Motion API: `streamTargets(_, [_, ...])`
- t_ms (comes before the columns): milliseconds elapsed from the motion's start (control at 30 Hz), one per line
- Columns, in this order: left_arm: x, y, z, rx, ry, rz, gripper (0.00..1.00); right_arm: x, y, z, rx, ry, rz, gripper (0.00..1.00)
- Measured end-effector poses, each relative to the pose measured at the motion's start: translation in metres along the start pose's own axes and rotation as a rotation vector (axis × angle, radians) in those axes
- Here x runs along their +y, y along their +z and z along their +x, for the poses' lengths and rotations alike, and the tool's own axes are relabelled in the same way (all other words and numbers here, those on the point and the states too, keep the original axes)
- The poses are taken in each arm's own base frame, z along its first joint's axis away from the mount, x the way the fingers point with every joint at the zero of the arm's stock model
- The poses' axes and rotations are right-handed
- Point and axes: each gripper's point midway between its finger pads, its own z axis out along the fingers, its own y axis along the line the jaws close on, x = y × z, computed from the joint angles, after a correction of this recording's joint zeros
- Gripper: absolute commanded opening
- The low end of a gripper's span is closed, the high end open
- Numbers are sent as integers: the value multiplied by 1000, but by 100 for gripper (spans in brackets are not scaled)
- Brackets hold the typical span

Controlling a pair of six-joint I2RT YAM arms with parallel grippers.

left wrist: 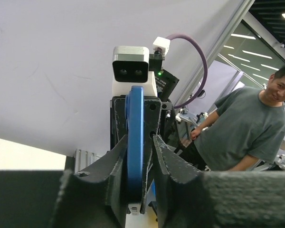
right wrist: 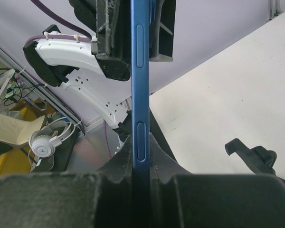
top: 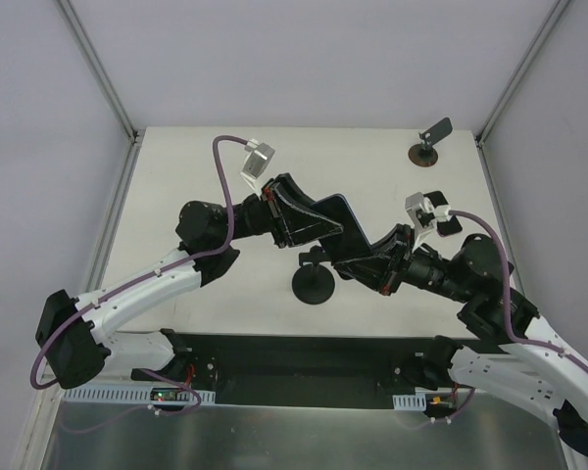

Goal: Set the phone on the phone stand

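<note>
The phone (top: 335, 219) is off the counter (top: 196, 166), held tilted in the air between the 2 arms near the middle of the top view. The right pincer (top: 361, 247) reaches in from 4 o'clock and is clamped on the phone's end on that side. In the right wrist view the bluish edge (right wrist: 140, 85) rises straight out of the closed fingers (right wrist: 116, 168), with 2 side buttons showing.

The left pincer (top: 312, 221) comes in from 9 o'clock and has the phone's other end between its 2 fingers (left wrist: 115, 164). In the left wrist view they stand close beside the phone (left wrist: 134, 142), 1 on each face. Whether both pads truly press on it I cannot tell.

The phone stand (top: 314, 280) sits upright on the counter at 7 o'clock of the phone, just below the meeting pincers and apart from the phone. Its clamp head (right wrist: 249, 153) shows low at 4 o'clock in the right wrist view.

A second stand (top: 429, 145), brown-based with a grey plate, is at 1 o'clock, well apart, near the counter's far right corner. In the left wrist view a person in a grey T-shirt (left wrist: 249, 133) stands at 3 o'clock, beyond the enclosure.
</note>
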Motion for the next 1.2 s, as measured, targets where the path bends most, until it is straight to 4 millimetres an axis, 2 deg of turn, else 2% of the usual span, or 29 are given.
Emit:
streamTargets(33, [1, 0, 0, 2, 2, -4, 5, 0, 1, 0, 0, 0, -2, 1])
streamTargets(67, [2, 1, 0, 4, 5, -10, 3, 0, 3, 0, 0, 0, -8, 0])
streamTargets(167, [5, 1, 0, 5, 15, -21, 7, 1, 5, -1, -2, 7, -14, 0])
streamTargets(233, [4, 0, -1, 5, 23, -25, 0, 1, 5, -1, -2, 8, -14, 0])
streamTargets(300, [3, 0, -1, 4, 30, -29, 0, 1, 6, -1, -1, 8, -18, 0])
streamTargets(333, [2, -1, -2, 5, 33, -32, 0, 2, 7, -1, -2, 7, -20, 18])
streamTargets(400, [2, -2, -2, 8, 45, -45, 0, 1, 8, 0, 3, 3, -19, 44])
streamTargets(433, [4, -4, 0, 19, 45, -63, 0, -4, 9, 2, 12, -5, -3, 64])
streamTargets(533, [10, -9, 8, 80, 46, -147, 0, -25, 7, 15, 59, -18, 98, 81])
streamTargets(633, [20, -19, 8, 133, 91, -293, 0, -47, -2, 27, 120, -33, 219, 89])
streamTargets(700, [25, -31, 3, 150, 141, -396, 0, -65, -12, 35, 161, -48, 320, 89])
streamTargets(733, [25, -39, 1, 157, 163, -441, 0, -73, -18, 41, 186, -54, 370, 86])
streamTargets(800, [19, -54, -4, 165, 217, -505, 0, -85, -28, 52, 235, -58, 435, 76])
streamTargets(833, [14, -62, -5, 170, 239, -524, 0, -90, -32, 58, 262, -56, 462, 67])
streamTargets(867, [9, -67, -6, 174, 257, -534, 0, -94, -36, 65, 291, -48, 486, 64])
streamTargets(900, [3, -74, -7, 178, 281, -543, 0, -97, -38, 72, 320, -30, 506, 55])
streamTargets(933, [0, -77, -7, 182, 290, -547, 0, -99, -39, 76, 339, -23, 517, 53])
streamTargets(1067, [-5, -88, -4, 205, 316, -562, 0, -107, -34, 93, 420, 11, 577, 53])
streamTargets(1200, [2, -91, 3, 232, 298, -584, 0, -117, -25, 101, 474, 19, 648, 60])
